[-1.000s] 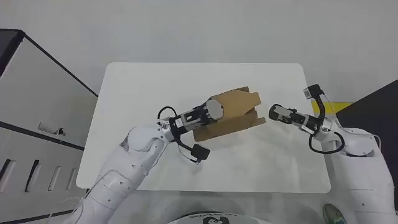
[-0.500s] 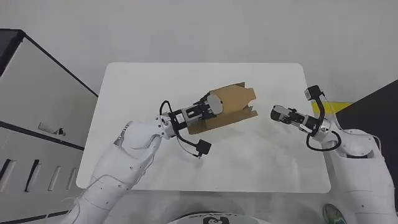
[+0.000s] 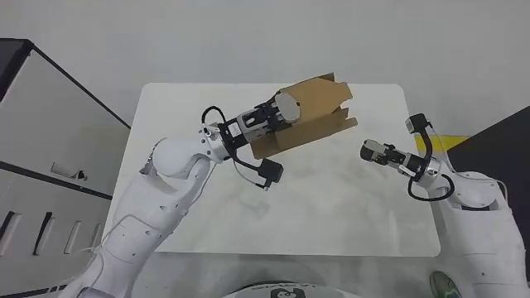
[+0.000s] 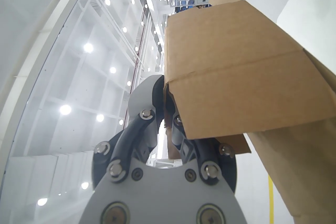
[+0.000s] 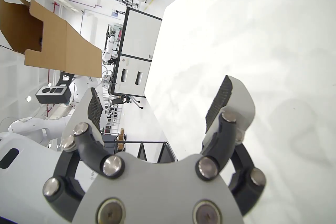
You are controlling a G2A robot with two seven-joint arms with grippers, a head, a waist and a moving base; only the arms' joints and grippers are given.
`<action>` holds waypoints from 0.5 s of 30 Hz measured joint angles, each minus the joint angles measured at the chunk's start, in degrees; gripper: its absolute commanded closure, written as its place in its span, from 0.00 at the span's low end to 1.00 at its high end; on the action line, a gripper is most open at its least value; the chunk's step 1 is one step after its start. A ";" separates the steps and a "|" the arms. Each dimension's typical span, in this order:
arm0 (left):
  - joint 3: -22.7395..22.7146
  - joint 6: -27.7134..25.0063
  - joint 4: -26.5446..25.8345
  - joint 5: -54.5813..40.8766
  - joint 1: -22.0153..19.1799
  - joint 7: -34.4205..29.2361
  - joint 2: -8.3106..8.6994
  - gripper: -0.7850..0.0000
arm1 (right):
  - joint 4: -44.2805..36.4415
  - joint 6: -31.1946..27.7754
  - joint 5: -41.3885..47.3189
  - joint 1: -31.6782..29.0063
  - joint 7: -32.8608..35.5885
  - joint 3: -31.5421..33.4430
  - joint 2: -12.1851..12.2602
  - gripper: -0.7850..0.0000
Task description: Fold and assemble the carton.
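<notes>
Two arms are on this job, and just one of them has hold of anything. The left gripper (image 3: 278,121) is clamped on a wall edge of the carton (image 3: 313,109). In the left wrist view, one finger seems to sit inside that wall and one outside. The carton runs out ahead of those fingers as a brown open sleeve with loose flaps at its far end. It is tilted and appears to be held up off the table (image 3: 331,223). The left arm is bent at the elbow and reaches forward, its wrist turned so the camera looks up along the cardboard.

The step in hand looks like presenting the opened sleeve so its flaps can be worked. No flap appears folded in yet, so I judge most of the assembly is left to do.

The right gripper (image 3: 367,149) hovers low over the table with its fingers spread wide and nothing between them. The carton's flapped end is ahead of it and higher, well apart. The next move likely calls for this gripper to reach that end and press a flap inward against a firm left-hand clamp, or the thin board may twist.
</notes>
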 measured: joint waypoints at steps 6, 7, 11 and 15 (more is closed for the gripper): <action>-0.12 -1.38 -1.25 -0.86 -0.51 0.54 0.09 1.00 | 0.00 0.00 0.00 0.00 0.00 0.00 0.00 0.00; -0.11 -1.36 -1.23 -0.86 -0.50 0.53 0.09 1.00 | 0.00 0.00 0.00 0.00 0.00 0.00 0.00 0.00; -0.06 -1.47 -1.35 -1.38 -0.18 0.27 0.07 1.00 | 0.00 0.00 0.00 0.00 0.00 0.00 0.00 0.00; -0.33 -3.47 -2.50 -5.65 1.36 -0.50 0.11 1.00 | 0.00 0.00 0.00 0.00 0.00 0.00 0.00 0.00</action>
